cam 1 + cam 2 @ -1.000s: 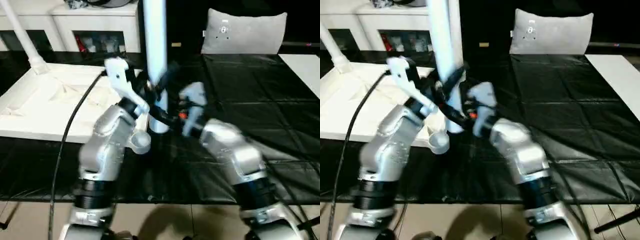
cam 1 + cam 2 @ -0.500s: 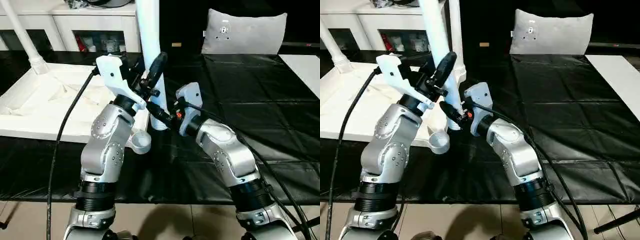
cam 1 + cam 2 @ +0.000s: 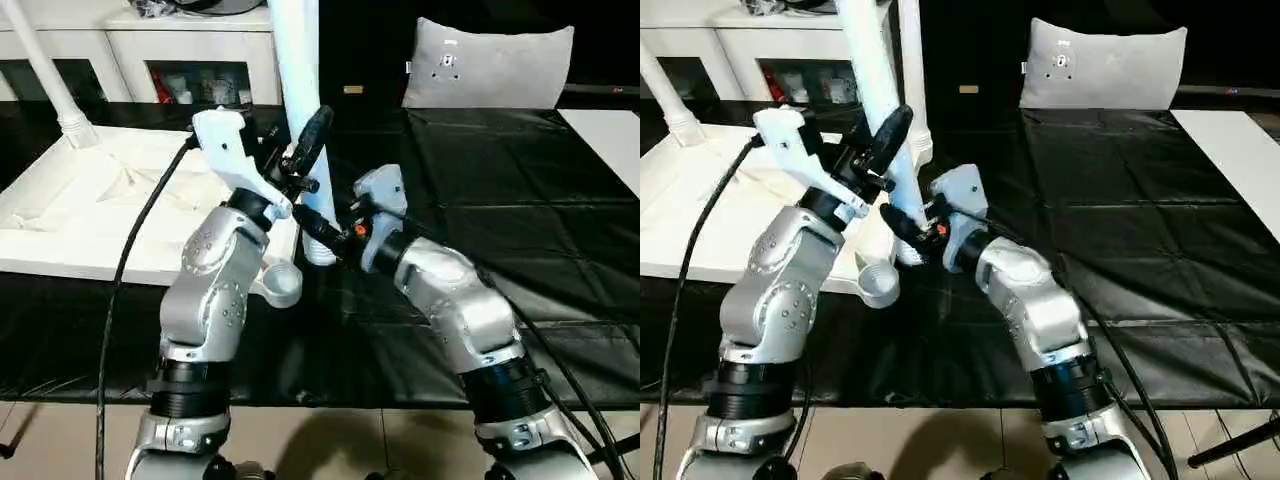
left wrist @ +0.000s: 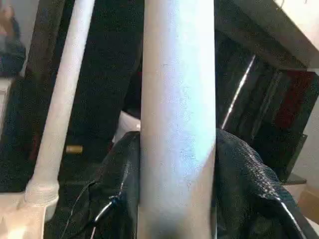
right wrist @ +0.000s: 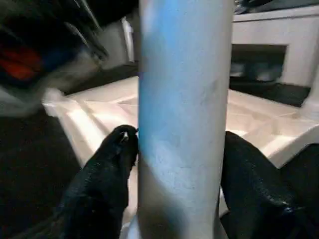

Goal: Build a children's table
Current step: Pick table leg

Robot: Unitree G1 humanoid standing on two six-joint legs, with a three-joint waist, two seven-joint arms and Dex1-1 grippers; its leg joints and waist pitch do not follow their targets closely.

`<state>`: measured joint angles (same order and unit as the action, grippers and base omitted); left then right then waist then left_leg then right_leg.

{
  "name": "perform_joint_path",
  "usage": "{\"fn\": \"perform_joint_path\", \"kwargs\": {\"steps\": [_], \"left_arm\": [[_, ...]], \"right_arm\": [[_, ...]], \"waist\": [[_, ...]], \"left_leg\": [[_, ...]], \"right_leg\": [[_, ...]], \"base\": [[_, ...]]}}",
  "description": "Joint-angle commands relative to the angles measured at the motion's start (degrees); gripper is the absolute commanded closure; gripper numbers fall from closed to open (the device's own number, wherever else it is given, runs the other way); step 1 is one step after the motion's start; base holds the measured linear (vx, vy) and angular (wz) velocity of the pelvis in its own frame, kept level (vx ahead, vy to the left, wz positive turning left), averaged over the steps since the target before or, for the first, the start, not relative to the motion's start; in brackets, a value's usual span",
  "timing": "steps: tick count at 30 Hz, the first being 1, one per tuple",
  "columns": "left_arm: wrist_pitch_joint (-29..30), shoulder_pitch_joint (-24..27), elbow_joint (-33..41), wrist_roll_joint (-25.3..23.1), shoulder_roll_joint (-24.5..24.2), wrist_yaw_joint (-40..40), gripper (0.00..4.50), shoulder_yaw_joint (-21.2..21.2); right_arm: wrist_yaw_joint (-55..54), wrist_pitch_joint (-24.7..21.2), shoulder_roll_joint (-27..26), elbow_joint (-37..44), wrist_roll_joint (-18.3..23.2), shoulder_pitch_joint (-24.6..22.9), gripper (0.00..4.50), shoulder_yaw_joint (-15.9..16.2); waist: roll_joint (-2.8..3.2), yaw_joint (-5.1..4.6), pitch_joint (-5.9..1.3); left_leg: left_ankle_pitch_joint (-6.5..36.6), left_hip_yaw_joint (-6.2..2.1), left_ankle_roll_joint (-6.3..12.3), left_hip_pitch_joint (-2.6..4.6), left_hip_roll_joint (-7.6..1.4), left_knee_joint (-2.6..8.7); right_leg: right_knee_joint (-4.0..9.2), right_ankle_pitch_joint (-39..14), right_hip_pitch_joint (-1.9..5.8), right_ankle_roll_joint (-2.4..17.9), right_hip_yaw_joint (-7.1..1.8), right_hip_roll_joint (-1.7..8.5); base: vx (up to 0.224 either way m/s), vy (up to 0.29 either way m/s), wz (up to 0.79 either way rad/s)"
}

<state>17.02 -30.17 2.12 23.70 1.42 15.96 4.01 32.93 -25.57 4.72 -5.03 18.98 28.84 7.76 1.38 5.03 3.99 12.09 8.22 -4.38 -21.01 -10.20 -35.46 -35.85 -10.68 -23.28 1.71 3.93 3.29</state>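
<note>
Rising upright from the white tabletop (image 3: 70, 215), a smooth tapered leg (image 3: 300, 70).

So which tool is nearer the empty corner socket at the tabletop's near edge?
Right. The left tool grips the table leg above the socket; the right tool sits lower down, nearer.

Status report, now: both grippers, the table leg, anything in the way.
Left gripper shut on upright table leg. Right gripper brackets it lower down, grip unclear. Tabletop upside down alongside. Nothing blocking.
</note>
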Motion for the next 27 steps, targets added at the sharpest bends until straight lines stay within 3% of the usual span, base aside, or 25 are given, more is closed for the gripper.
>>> {"fn": "perform_joint_path", "kwargs": {"steps": [1, 2, 3, 5, 8, 12, 14, 18, 22, 27], "left_arm": [[3.33, -2.18, -1.14, 3.11, -0.89, 0.09, 2.68, 2.15], [5.04, -2.83, -1.61, 4.96, -1.19, 0.47, 2.68, 3.07], [6.53, -3.61, -2.42, 6.62, -1.95, 1.17, 2.68, 4.11], [9.28, -4.48, -3.64, 9.2, -3.66, 3.11, 2.69, 5.35], [12.24, -5.32, -4.07, 12.64, -4.99, 5.7, 2.7, 6.78], [14.28, -5.9, -3.73, 14.34, -6.33, 8.02, 2.7, 6.66], [14.76, -6.16, -3.72, 14.08, -7.17, 8.78, 2.7, 6.03], [14.45, -6.25, -1.69, 12.75, -8.96, 13.2, 2.7, 2.13], [13.01, -6.04, 0.27, 10.61, -9.07, 14.7, 2.7, -1.12], [12.63, -5.18, 2.87, 9.86, -8.67, 16.16, 2.7, -4.59]], "right_arm": [[3.32, -4.39, 1.37, 3.29, 5.94, 0.88, 1.51, -3.35], [4.64, -6.29, 2.21, 3.86, 8.25, 1.19, 1.42, -4.71], [5.99, -7.61, 3.51, 4.12, 10.15, 1.68, 1.23, -6.25], [7.86, -9.09, 5.7, 3.72, 12.79, 2.54, 1.15, -9.03], [10.15, -11.72, 8.31, 3.08, 17.18, 3.29, 0.95, -12.92], [11.1, -15.16, 9.96, 2.68, 20.11, 3.88, 0.61, -15.25], [11.98, -16.02, 11.31, 2.79, 19.69, 3.89, 0.41, -14.5], [16.85, -14.25, 15.95, 2.44, 14.34, 4.06, 0.2, -8.3], [18.67, -14.94, 16.85, 1.94, 13.51, 4.83, 0.18, -5.62], [18.14, -14.5, 16.09, -1.17, 11.63, 6.33, 0.18, -3.28]], "waist": [[-0.32, 0.05, -4.41], [-0.51, 0.11, -4.51], [-0.26, 0.22, -4.55], [-0.49, 0.28, -4.54], [-0.3, 0.34, -4.69], [-0.36, 0.48, -4.77], [-0.31, 0.51, -4.71], [-0.44, 0.64, -4.56], [-0.49, 0.68, -4.51], [-1.17, 0.48, -4.51]], "left_leg": [[3.53, -0.17, 1.98, -0.31, -2.05, 4.02], [3.37, -0.11, 2.11, -0.16, -1.99, 3.92], [3.05, -0.12, 2.14, -0.2, -1.93, 3.83], [2.72, -0.06, 2.4, -0.29, -1.78, 3.78], [1.78, -0.02, 2.52, -0.33, -1.77, 3.63], [0.92, 0.02, 3.15, -0.35, -1.76, 3.59], [2.09, 0.03, 2.82, -0.24, -1.82, 3.65], [3.23, 0.09, 2.08, -0.3, -1.8, 3.71], [3.69, 0.02, 2.19, -0.26, -1.97, 3.76], [2.97, 0.13, 2.12, -0.41, -1.92, 3.7]], "right_leg": [[4.36, -10.3, 3.75, 7.53, -3.11, 4.3], [4.34, -9.78, 3.78, 7.84, -3.1, 4.21], [4.21, -9.27, 3.82, 8.13, -3.1, 4.23], [4.29, -8.94, 3.9, 8.52, -3.02, 4.15], [4.21, -8.57, 3.93, 9.23, -2.89, 4.13], [4.17, -8.11, 4.01, 10.0, -2.82, 4.16], [4.35, -9.33, 3.97, 10.05, -2.77, 4.19], [4.67, -12.33, 4.01, 8.77, -2.8, 4.27], [4.8, -13.87, 3.9, 8.32, -2.82, 4.36], [4.69, -14.2, 3.89, 8.47, -2.82, 4.37]], "base": [[0.0, 0.0, 0.0], [0.0, 0.0, 0.0], [0.0, 0.0, 0.0], [0.0, 0.0, 0.0], [0.0, 0.0, 0.0], [0.0, 0.0, 0.0], [0.0, 0.0, 0.0], [0.0, 0.0, 0.0], [0.0, 0.0, 0.0], [0.0, 0.0, 0.0]]}}
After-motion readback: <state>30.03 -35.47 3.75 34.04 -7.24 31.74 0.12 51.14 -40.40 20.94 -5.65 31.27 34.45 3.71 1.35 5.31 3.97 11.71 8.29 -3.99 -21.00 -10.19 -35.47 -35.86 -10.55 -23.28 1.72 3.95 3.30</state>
